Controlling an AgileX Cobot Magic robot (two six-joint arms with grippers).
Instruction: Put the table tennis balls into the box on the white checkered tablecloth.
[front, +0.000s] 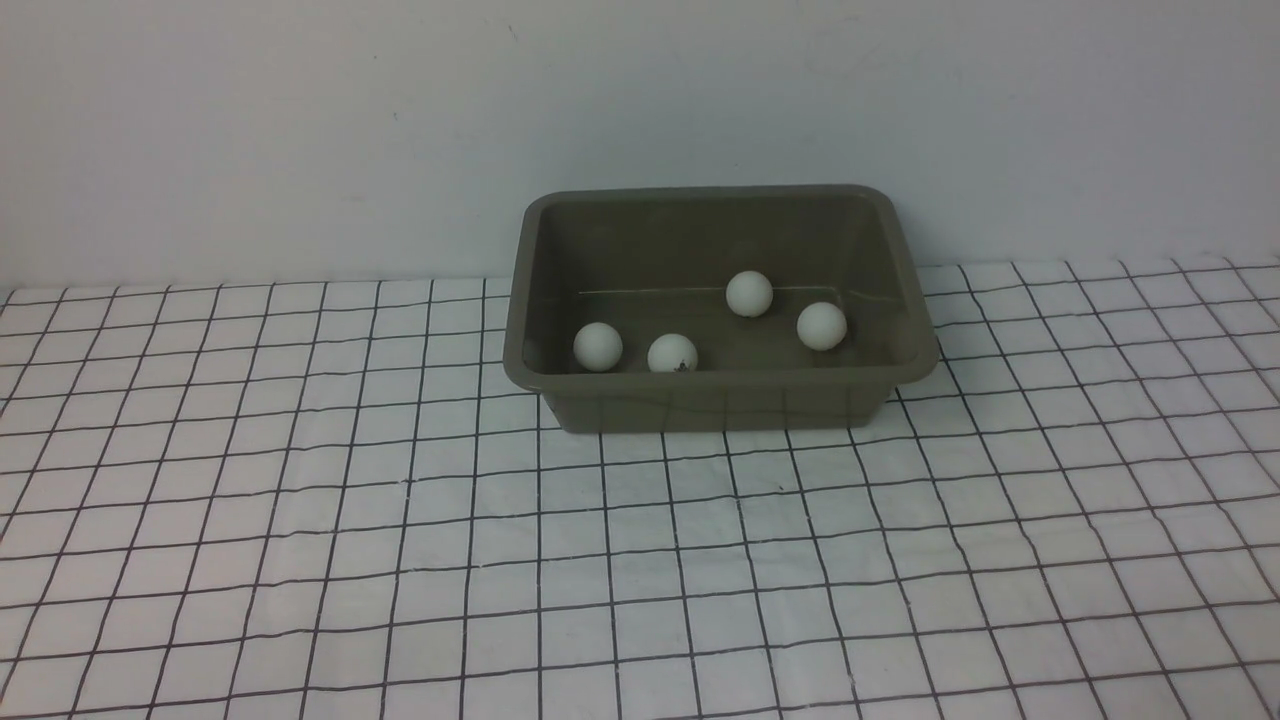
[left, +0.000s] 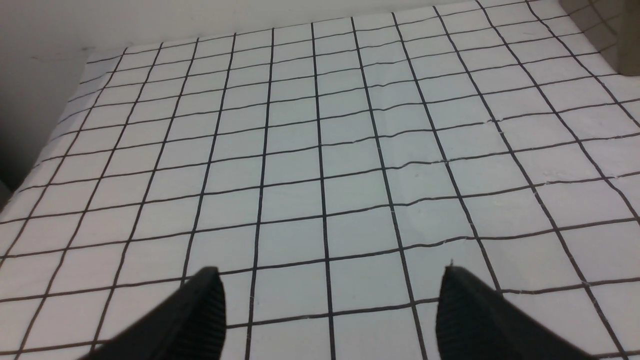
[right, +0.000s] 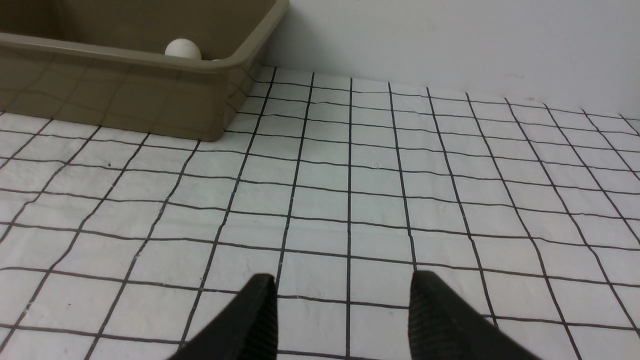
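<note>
Four balls (front: 749, 293) lie inside box (front: 720, 400) at 12 o'clock on cloth (front: 400, 560); task looks done. Left gripper (left: 330, 300), right gripper (right: 342, 310) both spread, nothing held.

Soft, even, rather cool light fills all three views, with no hard glare; the rectangular olive-grey plastic box (front: 720, 400) throws only a faint shadow onto the white cloth with thin black grid lines (front: 300, 560), while its inside is dim; the small white matte balls (front: 749, 293) are slightly soft-edged in the front view; in the wrist views the dark fingertips (left: 200, 320) of each gripper are blurred, and grid lines bow gently toward the edges.
</note>
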